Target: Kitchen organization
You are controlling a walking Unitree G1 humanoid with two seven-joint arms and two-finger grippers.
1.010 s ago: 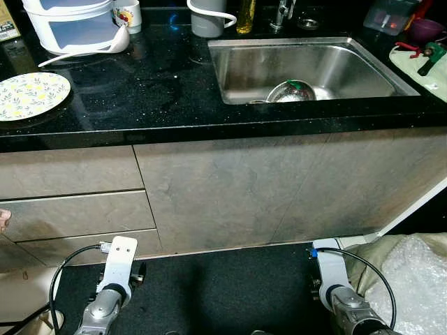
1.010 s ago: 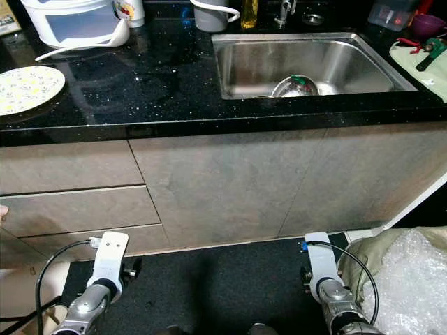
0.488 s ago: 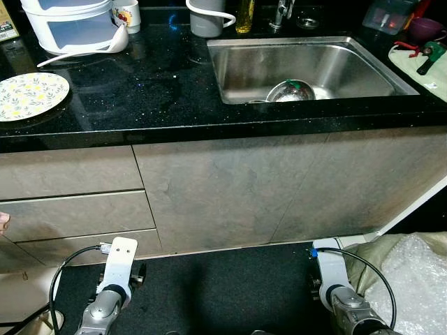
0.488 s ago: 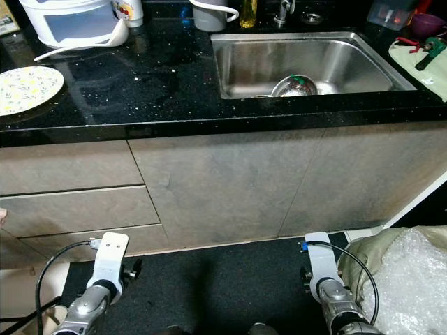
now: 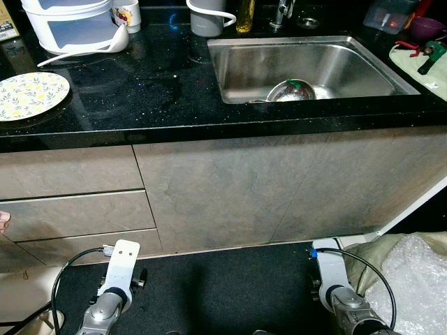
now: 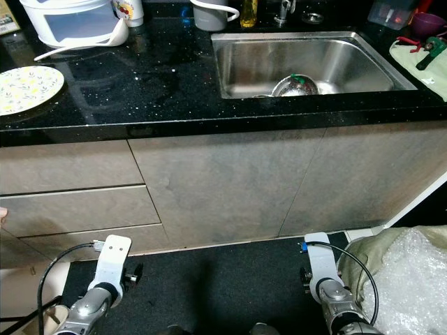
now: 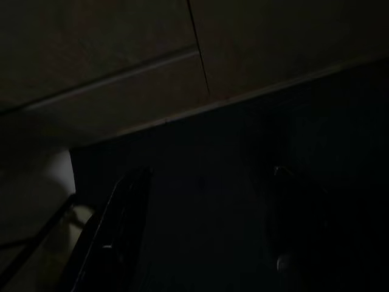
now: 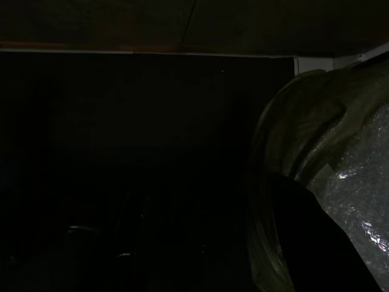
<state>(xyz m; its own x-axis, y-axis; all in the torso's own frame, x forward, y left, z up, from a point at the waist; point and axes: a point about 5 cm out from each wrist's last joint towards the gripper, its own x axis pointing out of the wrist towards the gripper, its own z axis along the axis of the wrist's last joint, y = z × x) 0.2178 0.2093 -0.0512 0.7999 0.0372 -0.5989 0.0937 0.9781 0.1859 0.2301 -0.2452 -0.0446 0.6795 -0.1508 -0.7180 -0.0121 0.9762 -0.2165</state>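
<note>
The robot stands facing a black speckled stone tabletop [image 5: 140, 84] over grey slab-fronted cabinets [image 5: 230, 188], with both arms hanging low over a dark floor mat [image 5: 223, 293]. The left pincer [image 7: 200, 243] and right pincer [image 8: 103, 243] sit in deep shade in the wrist views; whether either is released or clenched I cannot tell, and neither appears to hold anything.

The things to organise lie up on the tabletop and well apart from the arms: a round plate with a yellow floral print [image 5: 31, 94] at the left edge, a white lidded plastic container [image 5: 70, 24] at the back with a white ladle [image 5: 91, 45] lying against it, a small printed mug [image 5: 127, 14], and a grey jug with a white handle [image 5: 207, 17]. In the stainless steel sink [image 5: 349, 52] a shiny steel bowl [image 5: 292, 91] rests near the front wall.

The step in hand looks like settling in front of the worktop and choosing a first item. To do it well, I judge that an arm should rise clear of the tabletop's front lip before it reaches in. The plate lies flat and close to the edge, so a pinch on its near rim seems the surest hold. A crumpled bubble-wrap sheet [image 5: 412, 272] lies by the right foot and could snag that arm's cable.
</note>
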